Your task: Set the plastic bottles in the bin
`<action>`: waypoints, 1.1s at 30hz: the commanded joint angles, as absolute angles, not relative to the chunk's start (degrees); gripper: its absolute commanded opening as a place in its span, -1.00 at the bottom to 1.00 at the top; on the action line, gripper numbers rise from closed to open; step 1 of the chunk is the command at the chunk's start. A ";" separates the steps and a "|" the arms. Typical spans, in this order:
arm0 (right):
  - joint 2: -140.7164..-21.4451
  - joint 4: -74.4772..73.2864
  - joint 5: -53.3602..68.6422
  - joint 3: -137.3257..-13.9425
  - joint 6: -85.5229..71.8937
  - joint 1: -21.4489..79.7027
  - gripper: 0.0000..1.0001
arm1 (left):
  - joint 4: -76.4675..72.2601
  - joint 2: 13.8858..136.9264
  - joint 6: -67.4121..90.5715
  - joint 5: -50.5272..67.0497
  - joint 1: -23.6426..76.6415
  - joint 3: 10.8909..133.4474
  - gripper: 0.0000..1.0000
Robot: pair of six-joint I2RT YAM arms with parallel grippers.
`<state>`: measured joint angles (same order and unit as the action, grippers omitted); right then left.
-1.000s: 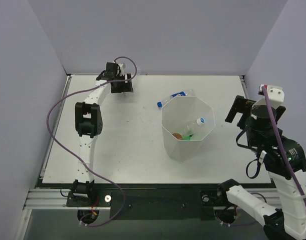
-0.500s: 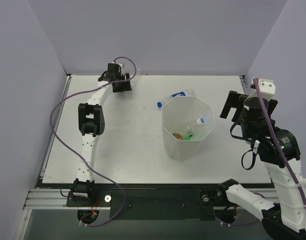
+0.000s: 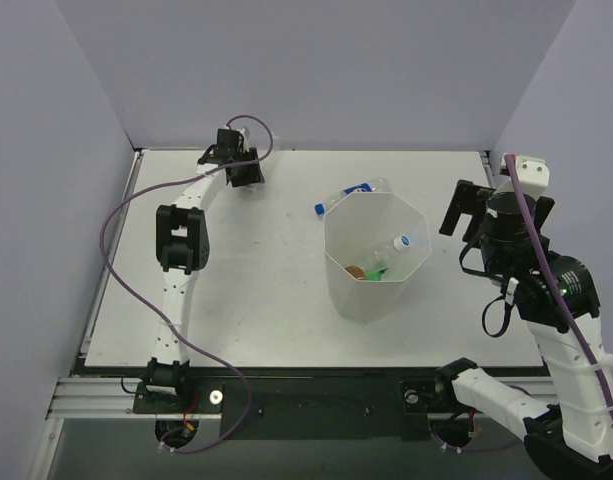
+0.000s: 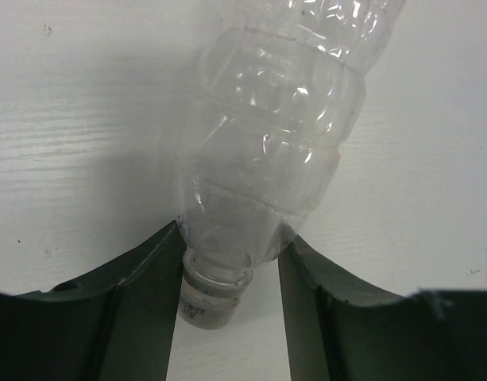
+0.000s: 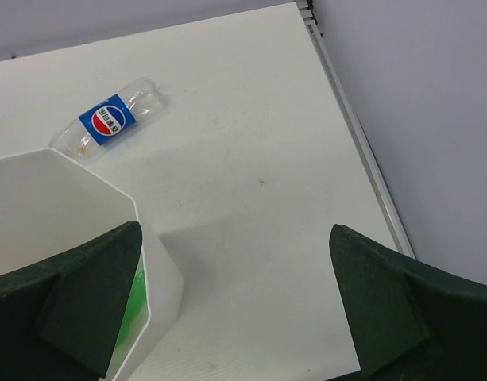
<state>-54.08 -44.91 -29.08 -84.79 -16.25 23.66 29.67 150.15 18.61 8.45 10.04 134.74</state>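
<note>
A plain clear bottle [image 4: 275, 119] lies on the table at the far left, cap toward the wrist. My left gripper [image 4: 231, 242] [image 3: 244, 172] is shut on it, both fingers pressing its shoulder; the top view hides it. The white bin [image 3: 338, 268] [image 5: 60, 156] stands mid-right. Inside lie an orange bottle [image 3: 355, 271], a green bottle [image 3: 376, 268] [image 5: 129, 309] and a clear blue-capped one [image 3: 399, 242]. A clear bottle with a blue label [image 3: 352, 192] [image 5: 108, 121] lies on the table just behind the bin. My right gripper [image 3: 466, 212] [image 5: 235, 246] hangs open and empty, right of the bin.
The white table [image 3: 256, 290] has raised walls behind and at both sides. Its right edge [image 5: 362, 159] runs close to my right gripper. The left arm's purple cable [image 3: 111, 225] loops over the table's left side.
The left jaws have closed in onto the clear bottle. The right gripper has moved left toward the bin, then nearly stopped.
</note>
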 commanded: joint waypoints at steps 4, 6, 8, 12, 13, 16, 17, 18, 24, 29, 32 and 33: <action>-48.88 -42.28 -29.53 -83.33 -16.61 23.47 0.98 | 23.74 135.46 23.03 13.44 10.55 124.73 -1.00; -46.95 -41.49 -28.74 -81.66 -16.96 23.47 0.98 | 21.71 129.66 22.85 14.06 11.25 119.20 -1.00; -45.10 -40.96 -28.74 -79.90 -17.05 23.47 0.98 | 20.39 124.12 21.80 15.02 12.13 114.01 -1.00; -41.67 -39.82 -28.30 -76.65 -17.05 23.47 0.98 | 20.83 112.27 20.48 15.29 14.23 105.40 -1.00; -41.23 -39.47 -28.39 -75.86 -16.88 23.47 0.98 | 20.74 110.76 20.48 15.47 14.41 102.68 -1.00; -39.64 -37.01 -28.04 -72.17 -16.35 23.38 0.98 | 20.65 103.12 19.78 15.29 15.55 98.36 -1.00; -39.55 -36.48 -27.78 -71.46 -16.26 23.47 0.98 | 21.79 101.53 19.43 15.55 15.82 97.57 -1.00; -39.38 -35.52 -27.16 -70.41 -16.35 23.47 0.98 | 22.58 98.90 18.64 15.56 16.34 97.56 -1.00; -39.20 -31.91 -25.05 -67.42 -18.45 23.47 0.98 | 27.60 87.13 15.30 18.19 21.78 97.83 -1.00; -38.32 -29.01 -26.54 -65.65 -18.81 23.38 0.98 | 30.41 83.41 12.83 13.54 32.15 98.96 -1.00; -37.71 -28.56 -27.77 -66.35 -18.72 23.47 0.98 | 30.50 82.97 13.36 13.88 37.78 99.41 -1.00; -37.10 -28.56 -28.64 -66.53 -18.63 23.47 0.98 | 30.24 82.79 13.79 14.67 39.27 99.14 -1.00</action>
